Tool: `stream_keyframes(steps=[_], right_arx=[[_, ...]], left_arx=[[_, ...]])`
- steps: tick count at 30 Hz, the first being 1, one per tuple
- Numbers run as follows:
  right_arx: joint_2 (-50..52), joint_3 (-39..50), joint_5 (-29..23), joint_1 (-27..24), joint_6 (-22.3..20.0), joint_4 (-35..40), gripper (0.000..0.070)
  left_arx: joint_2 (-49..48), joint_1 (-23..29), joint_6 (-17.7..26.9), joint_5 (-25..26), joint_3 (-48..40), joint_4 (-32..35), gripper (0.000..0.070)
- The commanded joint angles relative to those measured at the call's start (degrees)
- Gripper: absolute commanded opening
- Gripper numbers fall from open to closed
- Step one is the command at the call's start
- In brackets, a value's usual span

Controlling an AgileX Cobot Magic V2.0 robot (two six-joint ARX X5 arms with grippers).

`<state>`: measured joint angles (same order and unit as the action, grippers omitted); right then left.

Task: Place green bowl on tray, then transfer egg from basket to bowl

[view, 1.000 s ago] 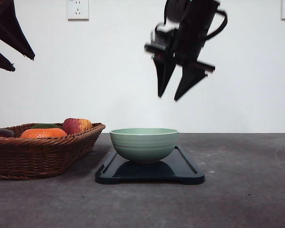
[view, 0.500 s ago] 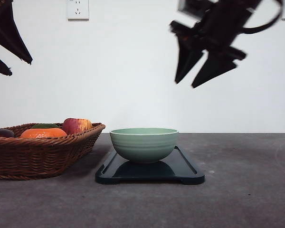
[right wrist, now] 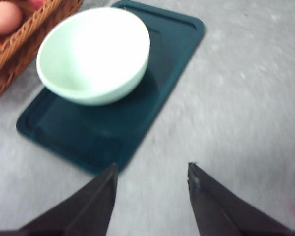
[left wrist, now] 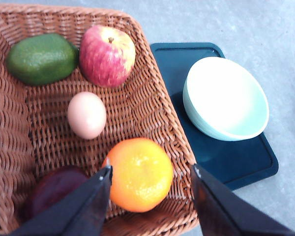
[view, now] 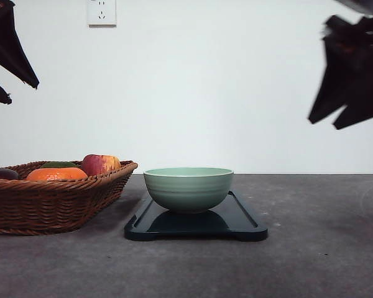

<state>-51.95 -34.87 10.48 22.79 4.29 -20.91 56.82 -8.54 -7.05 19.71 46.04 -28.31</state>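
The green bowl [view: 188, 188] stands upright on the black tray [view: 242, 226], toward the tray's basket-side end [right wrist: 93, 54]. In the wicker basket [view: 50, 205] lies the egg [left wrist: 87, 115], on the weave between the other fruit; it also shows at the basket's edge [right wrist: 5, 17]. My left gripper [view: 23, 93] hangs open high over the basket, above the orange [left wrist: 152, 169]. My right gripper [view: 324, 124] is open and empty, high at the right, over bare table beside the tray [right wrist: 152, 167].
The basket also holds a red-yellow apple [left wrist: 107, 55], a green avocado-like fruit [left wrist: 42, 58], an orange [left wrist: 140, 174] and a dark purple item [left wrist: 54, 189]. Grey table [view: 323, 248] stretches right of the tray. A white wall with an outlet [view: 102, 11] stands behind.
My right gripper has swung to the right, away from above the bowl. The left gripper has barely shifted. Bowl, tray and basket stay put.
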Motion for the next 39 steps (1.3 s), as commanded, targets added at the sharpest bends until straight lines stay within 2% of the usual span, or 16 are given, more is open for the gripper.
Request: stream_keyframes(steps=[1,4,8,13,15,18,24,31,39], right_arx=[[1.5,0.1,-0.1,0.2,-0.3,-0.2,0.0276],[4.0,0.1,-0.1,0.2,-0.5,-0.4,0.0276],[4.8,0.1,-0.7,0.2,-0.5,1.0,0.0276],[4.8,0.1,-1.6,0.2,-0.5,1.2,0.0276],[4.8,0.1,-1.6,0.2,-0.5,1.2,0.0276],[4.8,0.1,-1.6,0.2,-0.4,1.2,0.0276],[4.8,0.1,-1.6,0.2,-0.4,1.2,0.0276],[4.8,0.1,-1.6,0.2,-0.2,1.2,0.0276],[4.8,0.1,-1.7,0.2,-0.2,1.2,0.0276]], left_arx=[[0.2,-0.1,-0.3,0.3,1.3,-0.5,0.0311],[0.4,-0.1,-2.9,0.3,1.7,-2.0,0.0311],[3.1,-0.6,-2.9,-1.0,5.6,-5.5,0.0312],[10.5,-2.0,-2.8,-5.5,13.6,-10.9,0.0323],[14.1,-2.6,-2.6,-6.8,17.0,-12.5,0.0337],[19.9,-3.5,-1.7,-9.6,22.1,-15.3,0.0416],[31.4,-5.0,2.2,-16.9,31.5,-20.0,0.0421],[41.9,-5.4,3.2,-18.3,36.7,-20.2,0.0421],[48.6,-5.4,3.2,-18.5,37.0,-15.8,0.0421]])
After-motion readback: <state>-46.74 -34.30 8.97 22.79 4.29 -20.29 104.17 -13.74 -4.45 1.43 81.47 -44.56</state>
